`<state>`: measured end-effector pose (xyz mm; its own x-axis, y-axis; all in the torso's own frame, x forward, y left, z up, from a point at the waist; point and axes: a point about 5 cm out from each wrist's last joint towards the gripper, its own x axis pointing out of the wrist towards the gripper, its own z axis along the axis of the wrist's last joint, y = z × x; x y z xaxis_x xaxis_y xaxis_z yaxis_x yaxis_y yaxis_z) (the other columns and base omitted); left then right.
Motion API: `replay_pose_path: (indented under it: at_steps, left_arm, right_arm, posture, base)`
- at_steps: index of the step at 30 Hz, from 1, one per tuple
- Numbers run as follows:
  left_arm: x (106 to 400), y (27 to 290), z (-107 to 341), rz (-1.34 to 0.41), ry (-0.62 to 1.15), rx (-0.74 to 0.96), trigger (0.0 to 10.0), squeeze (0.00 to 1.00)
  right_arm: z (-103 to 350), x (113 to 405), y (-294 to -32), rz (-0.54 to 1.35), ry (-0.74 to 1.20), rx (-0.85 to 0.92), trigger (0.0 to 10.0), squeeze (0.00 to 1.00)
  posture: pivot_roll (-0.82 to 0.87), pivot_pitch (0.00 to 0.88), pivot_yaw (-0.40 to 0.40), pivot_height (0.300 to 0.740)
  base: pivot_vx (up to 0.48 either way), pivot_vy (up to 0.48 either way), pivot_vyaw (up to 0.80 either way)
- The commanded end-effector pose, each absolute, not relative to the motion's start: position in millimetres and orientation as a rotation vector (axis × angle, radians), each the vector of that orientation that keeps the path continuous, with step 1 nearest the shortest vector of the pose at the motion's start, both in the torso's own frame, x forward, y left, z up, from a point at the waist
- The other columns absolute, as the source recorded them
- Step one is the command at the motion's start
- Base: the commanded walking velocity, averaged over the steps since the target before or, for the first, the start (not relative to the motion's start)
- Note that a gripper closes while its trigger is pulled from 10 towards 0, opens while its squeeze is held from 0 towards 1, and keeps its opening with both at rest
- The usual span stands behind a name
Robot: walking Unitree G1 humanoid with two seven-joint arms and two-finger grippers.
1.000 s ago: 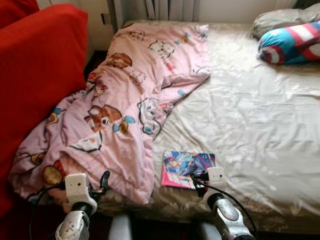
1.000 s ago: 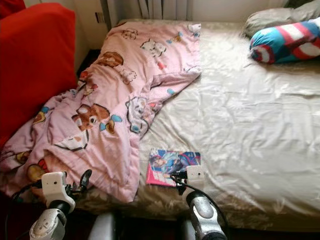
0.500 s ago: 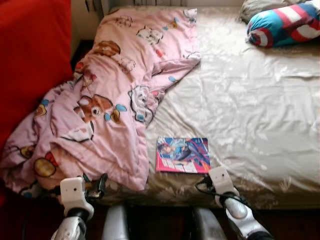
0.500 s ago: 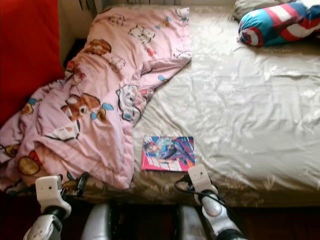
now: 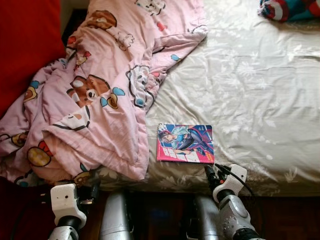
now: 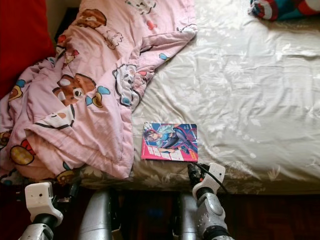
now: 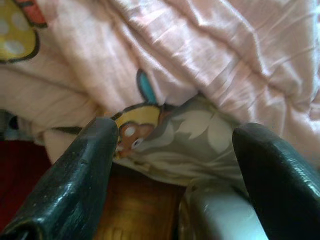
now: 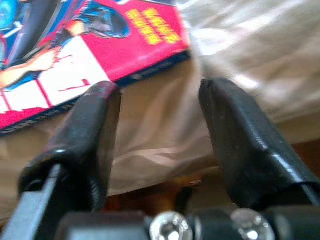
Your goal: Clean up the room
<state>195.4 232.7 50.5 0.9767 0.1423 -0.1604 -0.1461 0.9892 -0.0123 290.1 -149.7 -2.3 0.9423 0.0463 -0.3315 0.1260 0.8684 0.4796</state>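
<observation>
My right claw (image 8: 155,135) sits at the near edge of the bed (image 5: 250,90), fingers apart, nothing between them, tips just short of the book's (image 5: 185,143) near right corner. My left claw (image 7: 175,165) hangs low at the bed's front left, fingers apart too, pointing at the hanging edge of the blanket (image 5: 95,95), not touching it as far as I can tell.

Counts: one book, one blanket, one striped pillow (image 5: 287,9), one red chair (image 5: 25,45), two claws.

Book lies flat on the beige sheet near the front edge, bright cover up, pink band toward me. Its left side is just beside the blanket's edge, apart from it. Blanket is pink with cartoon animals, crumpled, covers the left part of the bed and spills over the front edge. Striped pillow at the far right corner, cut off by the frame, well apart from the book. Red chair stands at the left against the blanket. Dark wood floor (image 6: 280,215) below the bed. Nothing lies between right claw and book.
</observation>
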Motion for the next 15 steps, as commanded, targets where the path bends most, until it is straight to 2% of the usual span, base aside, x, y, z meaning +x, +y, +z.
replay_pose_path:
  at_steps: [1, 9, 15]
  left_arm:
    - [186.9, 240.3, 45.9, 0.168, 0.197, -0.018, 10.0, 0.0]
    - [188.2, 242.4, 49.1, 0.164, 0.206, -0.009, 10.0, 0.0]
    - [186.4, 242.6, 50.7, 0.154, 0.209, -0.002, 10.0, 0.0]
  right_arm:
    - [-5.4, 286.3, -148.1, -0.042, 0.345, 0.545, 10.0, 0.0]
    - [-9.5, 279.2, -137.0, 0.027, 0.329, 0.627, 10.0, 0.0]
    - [-15.9, 272.8, -135.7, 0.011, 0.355, 0.665, 10.0, 0.0]
  posture:
    - [0.13, 0.386, -0.011, 0.617]
    - [0.14, 0.376, 0.001, 0.617]
    - [0.15, 0.381, 0.013, 0.617]
  base:
    - [0.0, 0.0, 0.0]
    - [0.0, 0.0, 0.0]
    - [0.0, 0.0, 0.0]
